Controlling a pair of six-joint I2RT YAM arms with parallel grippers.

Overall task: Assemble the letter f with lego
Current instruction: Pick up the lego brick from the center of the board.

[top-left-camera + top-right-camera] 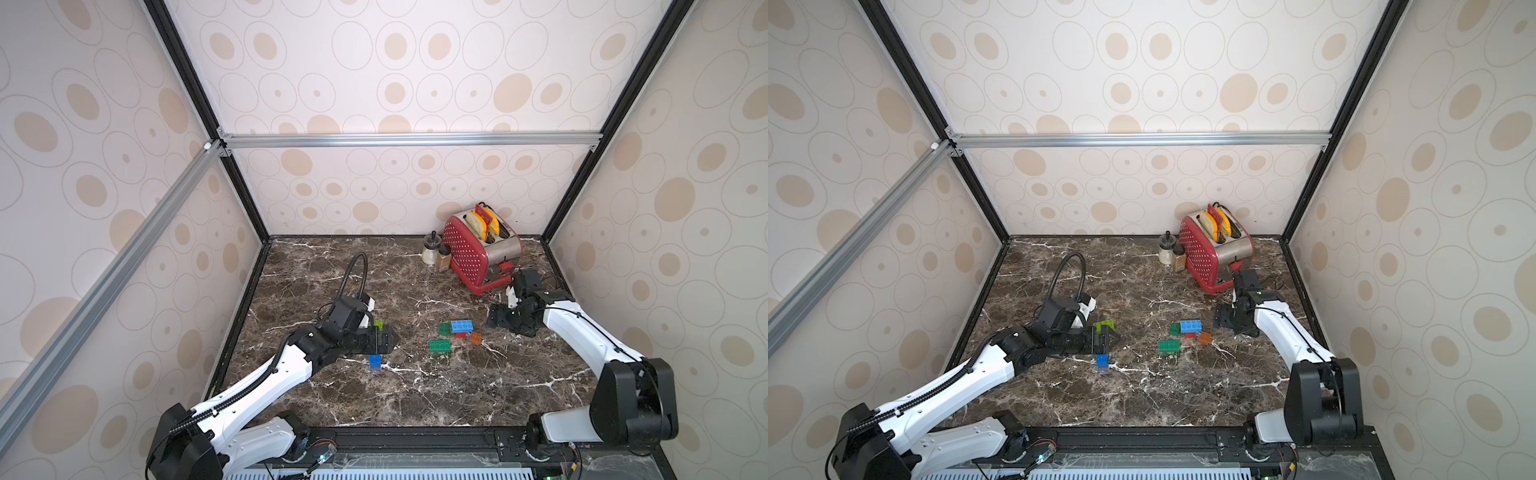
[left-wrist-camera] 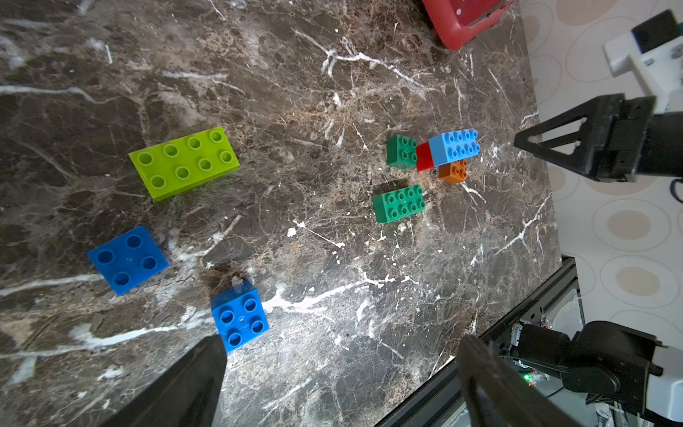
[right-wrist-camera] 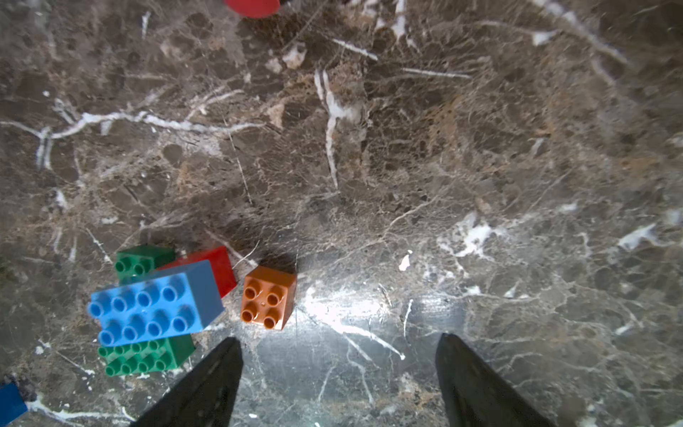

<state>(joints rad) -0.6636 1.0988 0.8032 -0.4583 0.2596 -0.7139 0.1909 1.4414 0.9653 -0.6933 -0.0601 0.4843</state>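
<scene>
- The left pincer (image 1: 390,338) stood wide apart and empty, low over the counter (image 1: 415,395), partly hiding a flat lime green brick (image 2: 183,162).
- A blue square brick (image 1: 375,361) sat just beside it.
- Mid-counter, the dark green oblong brick (image 1: 440,346) and the light blue oblong brick (image 1: 462,326) ran side to side, parallel, studs up.
- The light blue one sat on a red brick (image 3: 221,266), with an orange brick (image 3: 268,297) just beside.
- The right pincer (image 3: 338,338) was apart and empty, aimed at them, with a toaster (image 1: 478,249) behind.

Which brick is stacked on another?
The light blue oblong brick: it sits on top of the red brick, while the others lie flat on the marble table.
</scene>
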